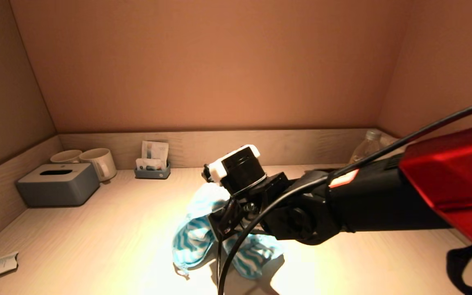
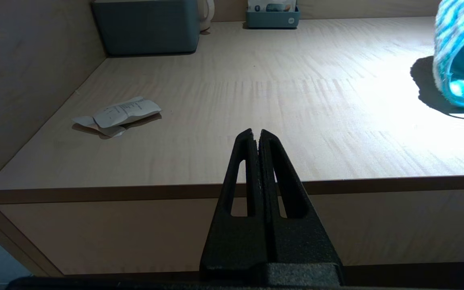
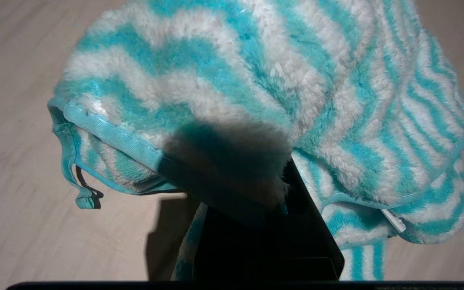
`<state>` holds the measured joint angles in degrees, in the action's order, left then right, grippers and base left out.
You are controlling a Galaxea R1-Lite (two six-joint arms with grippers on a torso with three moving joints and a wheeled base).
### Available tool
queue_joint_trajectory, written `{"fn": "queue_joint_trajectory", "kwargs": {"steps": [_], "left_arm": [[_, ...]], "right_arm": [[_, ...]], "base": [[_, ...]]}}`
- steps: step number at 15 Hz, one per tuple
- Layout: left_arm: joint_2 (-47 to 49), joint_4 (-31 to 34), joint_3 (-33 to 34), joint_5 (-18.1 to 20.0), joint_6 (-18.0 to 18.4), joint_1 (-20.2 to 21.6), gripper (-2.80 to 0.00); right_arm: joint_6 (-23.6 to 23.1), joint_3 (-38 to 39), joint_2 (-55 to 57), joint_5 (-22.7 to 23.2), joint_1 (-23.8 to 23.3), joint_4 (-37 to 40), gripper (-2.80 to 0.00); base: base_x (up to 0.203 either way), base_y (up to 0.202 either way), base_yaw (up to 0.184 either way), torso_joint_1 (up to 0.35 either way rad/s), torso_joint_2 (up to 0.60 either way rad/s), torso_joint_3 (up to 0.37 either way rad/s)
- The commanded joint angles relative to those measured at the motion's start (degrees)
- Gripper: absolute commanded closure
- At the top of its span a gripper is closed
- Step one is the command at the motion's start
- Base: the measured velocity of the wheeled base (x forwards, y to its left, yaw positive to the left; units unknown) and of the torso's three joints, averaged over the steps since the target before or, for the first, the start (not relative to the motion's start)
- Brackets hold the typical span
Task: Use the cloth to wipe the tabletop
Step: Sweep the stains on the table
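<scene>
Head view shows us the right gripper (image 1: pixel 223 221) reaching in from the right over the middle of the tabletop (image 1: pixel 109 229), clamped on the cloth (image 1: pixel 197 235). The cloth is fluffy, striped in turquoise and white zigzags, and it hangs bunched from the fingers, its lower folds reaching the wood near the front of the tabletop. In the right wrist view we see the cloth (image 3: pixel 256 92) draped over the black fingers so that it hides their tips; a hemmed edge and a small loop hang at one side, and a small white tag shows at a hem, with no writing we can read.

The left gripper (image 2: pixel 256 135) sits parked off the front edge of the tabletop, on the left, its two black fingers pressed together on nothing.

Along the back wall we find a grey tissue box (image 1: pixel 57 183) at the left, two pale mugs (image 1: pixel 92 160) just beside and behind it, and a small grey tray of sachets (image 1: pixel 152 164) to their right; the print on the sachets is too small for us to read. A clear plastic bottle (image 1: pixel 366 147) stands in the far right corner. A crumpled paper slip (image 2: pixel 121 114) lies near the front left corner; it bears lines of print, but we cannot make out the words.
</scene>
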<state>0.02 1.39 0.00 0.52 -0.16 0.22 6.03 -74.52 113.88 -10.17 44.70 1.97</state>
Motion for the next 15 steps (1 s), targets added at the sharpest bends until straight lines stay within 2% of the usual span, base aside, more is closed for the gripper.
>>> {"fn": "queue_joint_trajectory", "kwargs": {"steps": [1,7,9,12,15], "left_arm": [[-0.02,0.01,0.0,0.0,-0.02,0.04,0.0],[-0.02,0.01,0.0,0.0,-0.02,0.04,0.0],[-0.02,0.01,0.0,0.0,-0.02,0.04,0.0],[-0.02,0.01,0.0,0.0,-0.02,0.04,0.0],[-0.02,0.01,0.0,0.0,-0.02,0.04,0.0]], "right_arm": [[0.13,-0.35,3.43,-0.02,0.08,-0.04,0.0],[0.86,-1.01,11.64,0.05,2.37,-0.25,0.0],[2.8,-2.94,12.89,-0.45,2.34,-0.72,0.0],[3.86,-4.1,13.14,-0.8,0.36,-0.44,0.0],[5.69,-1.47,12.47,-2.81,-5.63,-0.36,0.0]], "base": [[0.0,0.0,0.0,0.0,0.0,0.0],[0.0,0.0,0.0,0.0,0.0,0.0],[0.0,0.0,0.0,0.0,0.0,0.0],[0.0,0.0,0.0,0.0,0.0,0.0],[0.0,0.0,0.0,0.0,0.0,0.0]]}}
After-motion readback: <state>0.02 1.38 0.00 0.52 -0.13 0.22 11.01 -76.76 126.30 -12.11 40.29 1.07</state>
